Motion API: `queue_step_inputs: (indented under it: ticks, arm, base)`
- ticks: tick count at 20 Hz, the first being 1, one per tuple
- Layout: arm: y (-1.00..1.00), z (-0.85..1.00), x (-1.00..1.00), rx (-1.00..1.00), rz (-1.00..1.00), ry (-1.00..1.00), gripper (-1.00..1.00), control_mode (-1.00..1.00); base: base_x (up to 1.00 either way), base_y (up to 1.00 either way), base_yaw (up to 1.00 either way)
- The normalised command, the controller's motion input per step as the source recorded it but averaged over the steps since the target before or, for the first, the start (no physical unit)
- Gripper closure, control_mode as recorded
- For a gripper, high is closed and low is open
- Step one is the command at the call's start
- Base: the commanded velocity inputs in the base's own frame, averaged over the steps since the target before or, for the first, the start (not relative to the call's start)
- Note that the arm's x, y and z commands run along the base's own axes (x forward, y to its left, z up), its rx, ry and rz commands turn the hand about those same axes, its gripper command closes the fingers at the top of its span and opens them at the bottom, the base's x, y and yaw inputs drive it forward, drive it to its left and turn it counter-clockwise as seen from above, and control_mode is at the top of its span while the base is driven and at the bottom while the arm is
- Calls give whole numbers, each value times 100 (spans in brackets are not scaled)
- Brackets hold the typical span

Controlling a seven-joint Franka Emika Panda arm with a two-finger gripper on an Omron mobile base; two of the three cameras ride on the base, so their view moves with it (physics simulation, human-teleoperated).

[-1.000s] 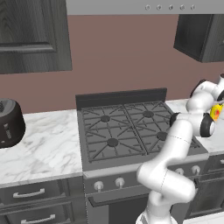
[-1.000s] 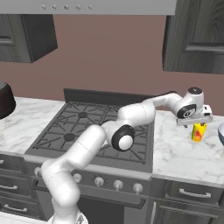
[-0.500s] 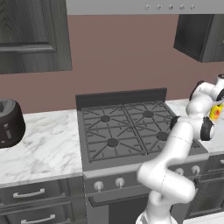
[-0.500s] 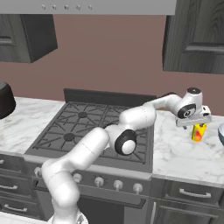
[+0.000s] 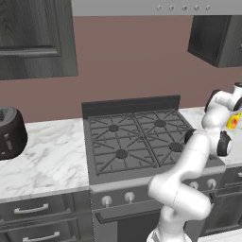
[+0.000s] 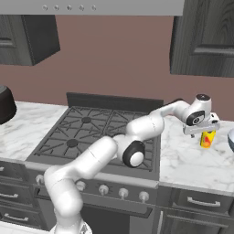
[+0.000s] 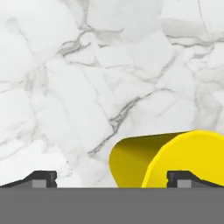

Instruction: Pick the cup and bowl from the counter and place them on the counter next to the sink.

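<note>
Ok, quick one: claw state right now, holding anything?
Claw: open, holding nothing; the cup sits under and past its right fingertip, on the counter.

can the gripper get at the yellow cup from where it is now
Probably yes. The gripper hangs partly over the yellow cup on the marble counter, and in the hand view the cup is off to the right, under the right fingertip and reaching past it. Nothing stands between them, though it needs centring first.

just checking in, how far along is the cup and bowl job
Nothing looks placed yet. In hand: the end effector is over the cup, fingertips wide apart, the right one above it, no grip yet. Left: carrying the cup, then the bowl, along the counter to beside the sink.
</note>
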Motion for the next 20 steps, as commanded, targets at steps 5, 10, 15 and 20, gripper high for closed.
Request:
queue_step_inputs:
  ticks: [5, 10, 15, 20]
  arm:
    - [0, 0, 0, 0, 0, 3, -100, -100]
    - [0, 0, 0, 1, 0, 0, 100, -100]
    - [0, 0, 0, 0, 0, 2, 100, -100]
    - [5, 3, 0, 0, 0, 2, 100, -100]
  base:
    - [0, 0, 0]
    - [0, 0, 0]
    - [0, 0, 0]
    - [0, 0, 0]
